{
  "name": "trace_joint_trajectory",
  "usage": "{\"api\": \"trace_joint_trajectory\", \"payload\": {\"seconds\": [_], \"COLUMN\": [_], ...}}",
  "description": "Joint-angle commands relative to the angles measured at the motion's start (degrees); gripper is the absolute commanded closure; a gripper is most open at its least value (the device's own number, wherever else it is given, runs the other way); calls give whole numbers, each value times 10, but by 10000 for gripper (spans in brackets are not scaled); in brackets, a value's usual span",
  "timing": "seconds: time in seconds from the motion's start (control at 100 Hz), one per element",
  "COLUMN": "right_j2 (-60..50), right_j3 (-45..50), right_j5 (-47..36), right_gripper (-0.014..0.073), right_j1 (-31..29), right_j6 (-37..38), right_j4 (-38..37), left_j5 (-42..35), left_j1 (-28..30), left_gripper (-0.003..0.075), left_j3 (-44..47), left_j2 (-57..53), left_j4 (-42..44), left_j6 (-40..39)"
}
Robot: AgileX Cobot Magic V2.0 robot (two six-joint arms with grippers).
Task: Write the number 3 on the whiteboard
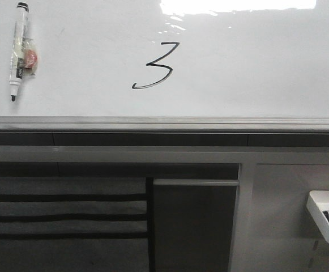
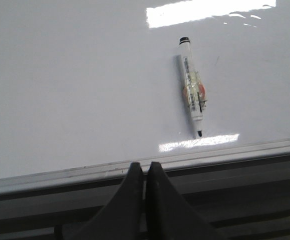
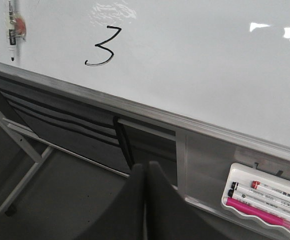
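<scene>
Already the number 3 [image 1: 154, 66] sits mid-whiteboard [image 1: 255, 62], so you'd grip the light, slick marker [image 1: 18, 51] near its left edge mid-barrel, both grippers [image 2: 145, 167] [image 3: 145, 167] being closed, empty.

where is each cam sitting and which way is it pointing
Front: faces the whiteboard, the 3 mid-frame, marker to the left; no arm shows.
Left wrist: near the rail, looks at the marker; shut left end effector shows.
Right wrist: lower, angled at the 3 and tray; shut right end effector shows.
All share the marker.
</scene>
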Motion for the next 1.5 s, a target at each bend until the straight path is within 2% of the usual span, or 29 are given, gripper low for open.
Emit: {"api": "trace_joint_trajectory", "payload": {"seconds": [0.0,0.24,0.28,0.38,0.43,0.59,1.209,1.369,1.489], "right_j2": [3,3,3,3,3,3,3,-55,-149], "right_j3": [-12,-12,-12,-12,-12,-12,-12,31,128], "right_j5": [-39,-39,-39,-39,-37,-37,-37,-79,-181], "right_gripper": [668,668,668,668,668,668,668,668,668], "right_j1": [-4,-4,-4,-4,-4,-4,-4,-26,-85], "right_j6": [0,0,0,0,0,0,0,0,0], "right_j4": [-4,-4,-4,-4,-4,-4,-4,-7,10], "left_j5": [-99,-77,-75,-66,-62,-56,-56,-56,-56], "left_j1": [1,2,4,13,20,36,36,36,36], "left_gripper": [738,738,738,738,738,738,738,738,738], "left_j3": [11,9,9,9,9,9,9,9,9], "left_j2": [-15,-12,-18,-18,-18,-18,-18,-18,-18], "left_j4": [-25,-25,-1,123,148,148,148,148,148], "left_j6": [-1,-4,-30,-139,-171,-171,-171,-171,-171]}}
